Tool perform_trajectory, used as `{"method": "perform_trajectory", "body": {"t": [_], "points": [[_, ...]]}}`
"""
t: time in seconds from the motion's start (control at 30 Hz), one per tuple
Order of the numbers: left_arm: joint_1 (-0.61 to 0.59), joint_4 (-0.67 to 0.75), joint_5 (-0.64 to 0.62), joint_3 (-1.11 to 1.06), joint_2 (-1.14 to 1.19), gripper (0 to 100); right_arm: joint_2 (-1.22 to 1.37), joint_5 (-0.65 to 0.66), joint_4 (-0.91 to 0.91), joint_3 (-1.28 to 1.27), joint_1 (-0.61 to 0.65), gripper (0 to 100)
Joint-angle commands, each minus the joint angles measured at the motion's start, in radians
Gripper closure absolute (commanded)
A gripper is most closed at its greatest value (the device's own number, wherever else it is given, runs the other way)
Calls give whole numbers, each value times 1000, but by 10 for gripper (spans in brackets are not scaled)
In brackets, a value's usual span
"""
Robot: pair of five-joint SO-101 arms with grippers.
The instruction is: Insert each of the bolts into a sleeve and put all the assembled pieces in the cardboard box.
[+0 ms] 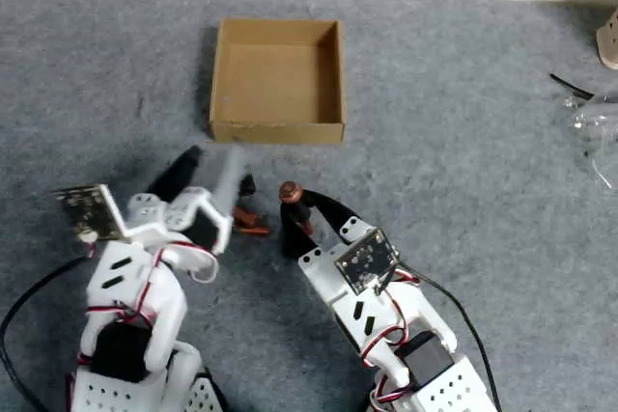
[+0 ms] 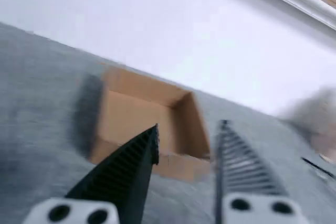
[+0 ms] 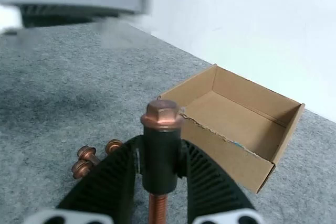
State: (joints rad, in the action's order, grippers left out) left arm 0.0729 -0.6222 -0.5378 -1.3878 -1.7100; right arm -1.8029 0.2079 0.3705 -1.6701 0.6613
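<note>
Gripping black sleeve (image 3: 159,177) upright with right claw (image 3: 159,149), clenched on its sides. Copper bolt (image 3: 161,117) seated through sleeve: hex head on top, threaded end out below.

High view: right claw (image 1: 297,221) near centre of grey bench (image 1: 463,171), held bolt head (image 1: 290,191) at about 6 o'clock of cardboard box (image 1: 278,130), apart from it. Box open-topped, flat on bench.

Small cluster of loose copper bolts (image 1: 253,224) lying on bench at 9 o'clock of right claw, between the two arms; same cluster (image 3: 88,160) beside the held sleeve in right wrist view.

Left claw (image 1: 208,167) at 9 o'clock of loose bolts, released, fingers half open. Left wrist view: left claw (image 2: 189,126) aimed at box (image 2: 190,124), tips short of its near wall.

Clear plastic bits with black wire (image 1: 589,115) at 3 o'clock edge; cannot tell what.
</note>
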Motion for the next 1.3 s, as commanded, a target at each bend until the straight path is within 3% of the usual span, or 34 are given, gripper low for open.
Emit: {"method": "perform_trajectory", "body": {"t": [0.0,0.27,0.4,0.6,0.87,1.27], "points": [[-85,2,-2,-22,-10,983,-16,-3,-44,-58,-10,994],[-111,-5,8,-117,-10,993,-16,-3,-44,-64,-12,994],[-176,-51,253,-120,-1,994,-15,-3,-44,-64,-22,994],[-205,-304,341,-1,-1,994,-5,-3,-42,-62,-65,994],[-260,-186,365,-81,1,993,-4,-3,47,-41,-71,994],[-265,-183,381,-102,1,993,4,28,54,74,-136,994]]}}
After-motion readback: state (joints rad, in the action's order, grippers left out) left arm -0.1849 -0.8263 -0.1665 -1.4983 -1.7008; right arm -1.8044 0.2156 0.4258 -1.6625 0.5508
